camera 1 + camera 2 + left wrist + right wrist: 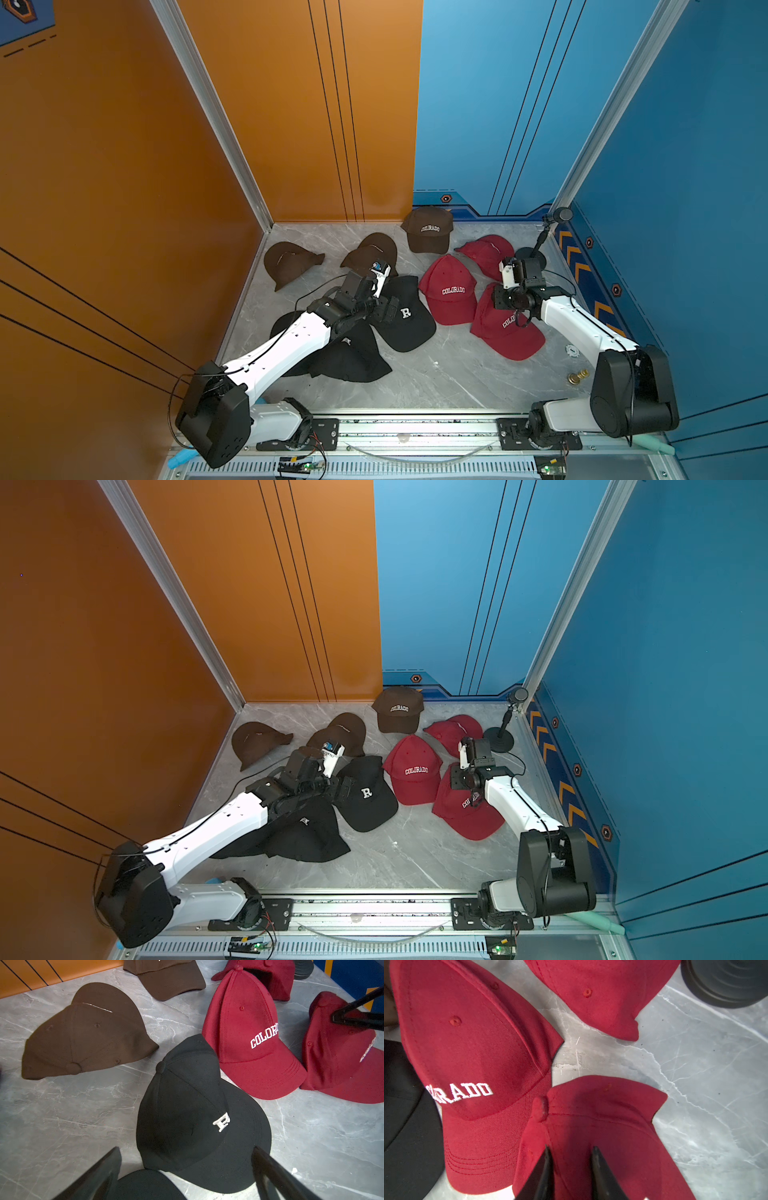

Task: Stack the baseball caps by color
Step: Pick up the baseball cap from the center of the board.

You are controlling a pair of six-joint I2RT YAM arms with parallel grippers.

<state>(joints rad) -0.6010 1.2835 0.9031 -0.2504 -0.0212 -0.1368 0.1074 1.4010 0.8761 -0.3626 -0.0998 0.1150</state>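
Nine baseball caps [446,291] loose on marble table [449,374]: three brown caps [291,262] at far side, three black caps [349,357] near left, three red right. Left gripper [186,1148]: jaws spread wide, empty, above black "R" cap [187,1105]. Right gripper [571,1147]: jaws drawn narrow, pinching crown fabric of nearest red cap [602,1118], which lies just beside red "COLORADO" cap [471,1047].
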